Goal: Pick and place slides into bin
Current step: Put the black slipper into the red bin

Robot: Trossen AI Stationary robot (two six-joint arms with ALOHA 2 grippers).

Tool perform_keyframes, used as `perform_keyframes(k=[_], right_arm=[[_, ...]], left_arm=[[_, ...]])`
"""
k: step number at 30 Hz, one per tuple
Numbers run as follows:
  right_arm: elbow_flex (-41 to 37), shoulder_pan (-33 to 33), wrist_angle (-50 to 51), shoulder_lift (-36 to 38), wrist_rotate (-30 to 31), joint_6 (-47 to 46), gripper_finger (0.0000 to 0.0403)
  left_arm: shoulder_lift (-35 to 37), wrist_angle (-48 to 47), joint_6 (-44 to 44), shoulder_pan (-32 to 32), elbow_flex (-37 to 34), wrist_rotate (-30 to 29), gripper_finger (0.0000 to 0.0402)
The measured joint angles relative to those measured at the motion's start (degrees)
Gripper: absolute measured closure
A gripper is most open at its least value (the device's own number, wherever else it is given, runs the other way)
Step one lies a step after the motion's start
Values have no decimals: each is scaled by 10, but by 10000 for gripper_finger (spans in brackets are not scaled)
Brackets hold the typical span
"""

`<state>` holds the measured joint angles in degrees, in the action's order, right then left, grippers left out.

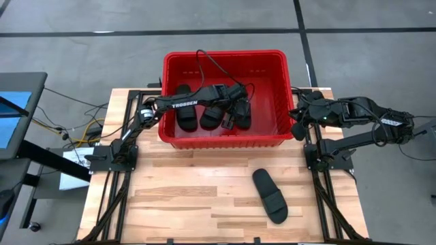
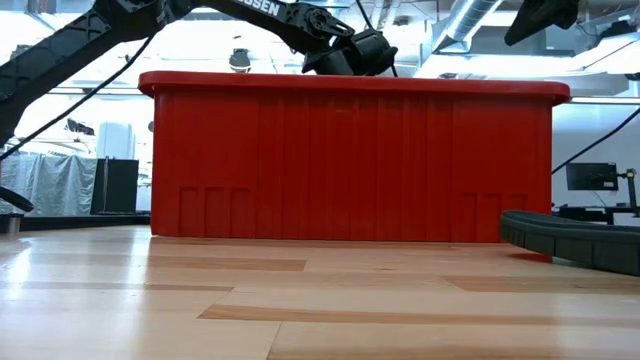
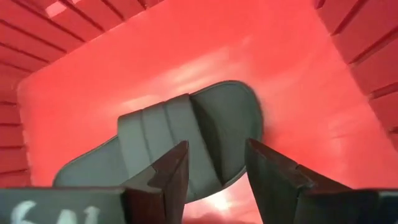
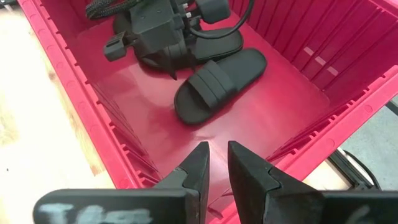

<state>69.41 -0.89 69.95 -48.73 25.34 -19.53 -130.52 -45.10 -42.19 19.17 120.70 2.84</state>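
Observation:
The red bin (image 1: 225,54) stands at the table's far middle. My left gripper (image 3: 214,177) reaches down into it and is open, its fingers just above a black slide (image 3: 186,137) that lies sole down on the bin's floor. I cannot tell whether they touch it. Two more slides (image 1: 185,109) (image 1: 213,117) lie on the bin's floor to its left. Another slide (image 1: 270,195) lies flat on the table, near and right of the bin. My right gripper (image 4: 217,158) hovers over the bin's right near corner, a narrow gap between its fingertips, nothing between them.
The bin's tall near wall (image 2: 350,160) hides its inside in the low view, where the loose slide (image 2: 575,240) shows at the right. Cables hang over the bin's far rim (image 1: 204,64). Bare wooden table (image 1: 177,197) spreads in front of the bin.

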Motion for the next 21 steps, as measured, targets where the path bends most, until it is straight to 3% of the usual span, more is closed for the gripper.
perform_keyframes(k=[14,21], right_arm=[[0,0,0,0,0,1,351],[0,0,3,0,0,1,351]], left_arm=[[0,-7,-23,-16,0,-168,254],[1,-44,-52,-35,20,-186,254]])
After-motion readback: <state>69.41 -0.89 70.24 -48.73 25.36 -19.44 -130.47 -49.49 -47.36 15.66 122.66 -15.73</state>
